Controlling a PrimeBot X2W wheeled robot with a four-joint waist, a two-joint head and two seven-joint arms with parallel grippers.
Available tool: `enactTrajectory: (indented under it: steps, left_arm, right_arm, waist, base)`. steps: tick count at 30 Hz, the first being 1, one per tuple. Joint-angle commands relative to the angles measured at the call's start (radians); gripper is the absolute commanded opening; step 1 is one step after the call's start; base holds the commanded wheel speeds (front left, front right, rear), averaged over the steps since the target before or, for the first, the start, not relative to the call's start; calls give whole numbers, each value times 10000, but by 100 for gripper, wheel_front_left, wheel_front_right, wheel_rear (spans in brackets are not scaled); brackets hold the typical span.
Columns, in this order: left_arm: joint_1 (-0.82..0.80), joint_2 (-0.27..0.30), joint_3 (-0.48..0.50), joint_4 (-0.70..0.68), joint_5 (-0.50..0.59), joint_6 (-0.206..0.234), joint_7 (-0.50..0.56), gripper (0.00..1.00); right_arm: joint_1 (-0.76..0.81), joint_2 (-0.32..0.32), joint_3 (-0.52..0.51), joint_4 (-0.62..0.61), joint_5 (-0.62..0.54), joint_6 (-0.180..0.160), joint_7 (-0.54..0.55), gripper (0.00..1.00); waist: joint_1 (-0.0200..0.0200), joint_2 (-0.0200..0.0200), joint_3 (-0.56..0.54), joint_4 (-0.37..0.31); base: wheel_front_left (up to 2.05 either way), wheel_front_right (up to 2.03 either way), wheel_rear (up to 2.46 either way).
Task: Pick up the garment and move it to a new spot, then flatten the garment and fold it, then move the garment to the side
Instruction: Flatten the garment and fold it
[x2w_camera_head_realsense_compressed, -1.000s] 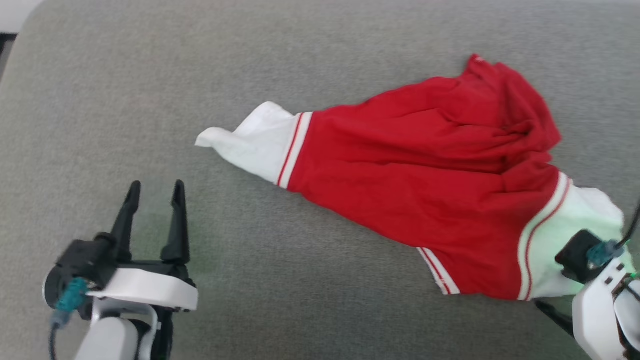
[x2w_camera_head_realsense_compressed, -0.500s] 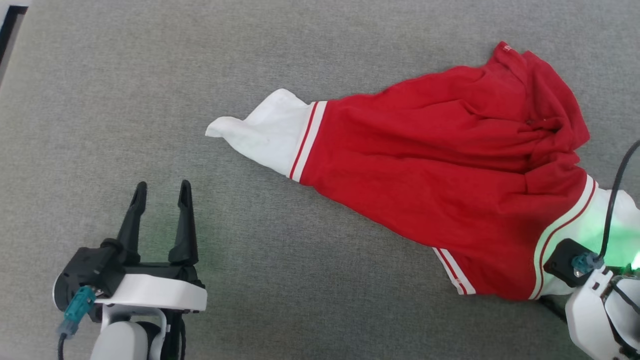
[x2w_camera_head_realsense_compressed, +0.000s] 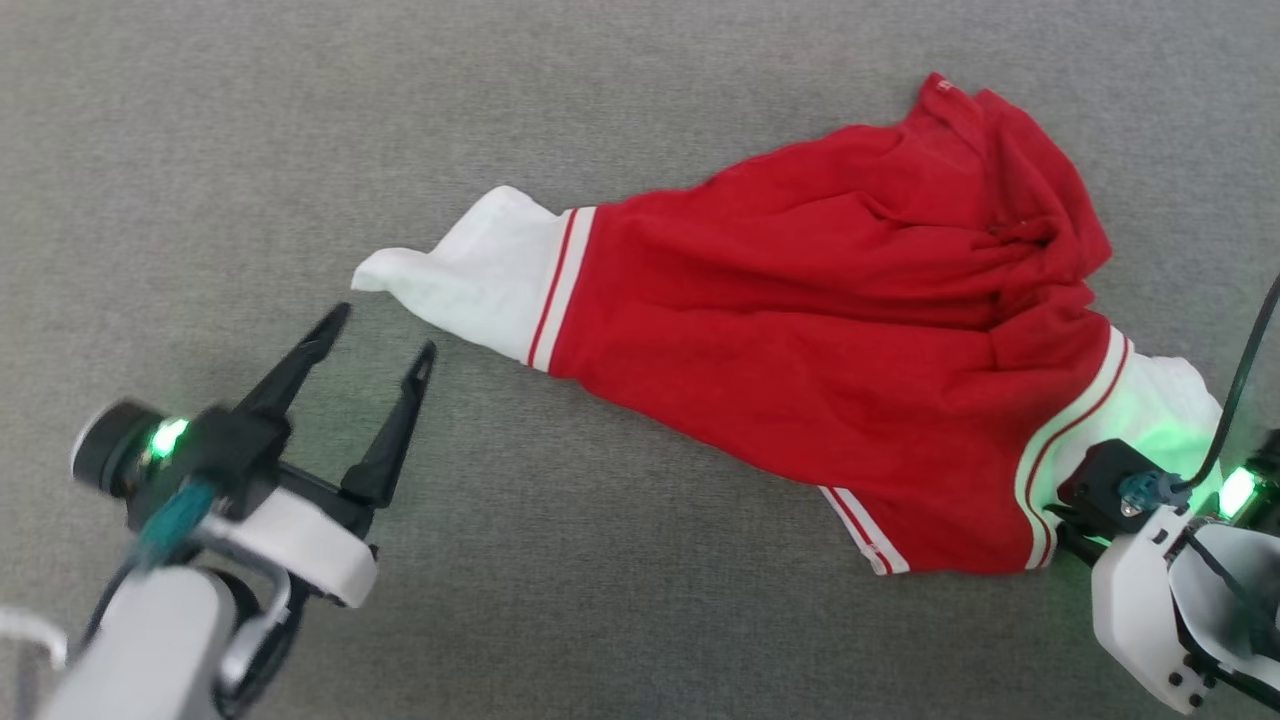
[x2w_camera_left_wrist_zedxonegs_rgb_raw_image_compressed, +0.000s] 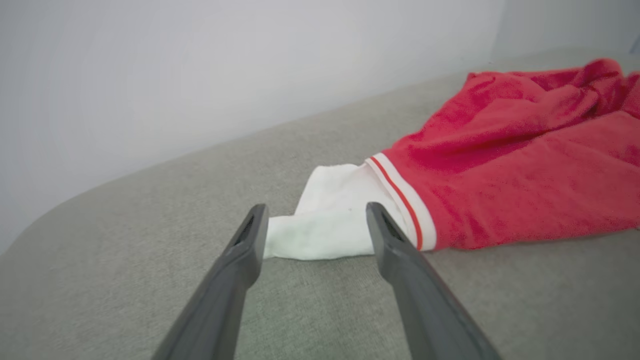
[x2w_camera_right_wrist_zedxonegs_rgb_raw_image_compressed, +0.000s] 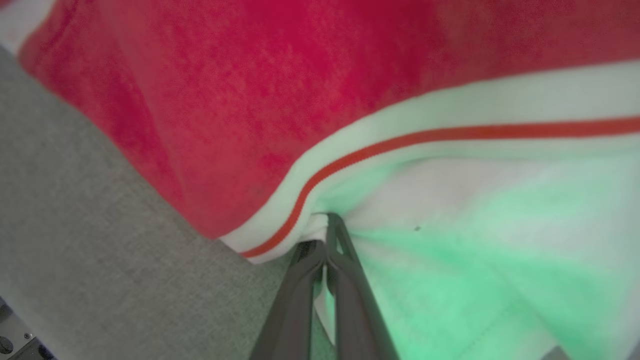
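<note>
The left gripper has swung toward the white cuff of the garment, fingers spread; the right gripper pinches the opposite cuff. Pick-up likely underway: left must clamp next.

The garment is laid on the surface, just ahead of the left hand and to its right. Its opposite end is caught in the right hand.

Left end effector with fingers spread wide, right end effector with fingers pinched together
</note>
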Motion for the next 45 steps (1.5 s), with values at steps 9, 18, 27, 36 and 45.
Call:
enactTrajectory:
  steps: [9,18,27,36,45]
  left_arm:
    - [-3929,4533,-5487,-452,-3519,20,4568,100]
    - [-6796,5222,-8553,550,-4584,22,5065,100]
    - [-7732,4867,-9988,1713,-5840,23,4063,0]
    - [-7155,5174,-9526,1292,-8664,21,2055,0]
    - [-5851,6266,-8939,-809,-10771,21,235,0]
  right_arm:
    - [-811,563,136,136,-372,-170,5,0]
    - [-1429,861,640,396,-335,-180,-40,0]
    - [-1630,1114,473,671,-373,-207,-533,0]
    - [-858,1340,-1062,317,-342,-109,-1529,0]
    - [874,1727,-4439,-1076,-509,-106,-1730,0]
  waist:
    - [0,-1,544,-692]
    - [0,-1,1062,-1209]
    - [0,-1,1079,-1391]
    - [0,-1,248,-1472]
    - [0,-1,-265,-1285]
  base:
    - [0,0,0]
    - [0,0,0]
    - [0,0,0]
    - [0,0,0]
    - [0,0,0]
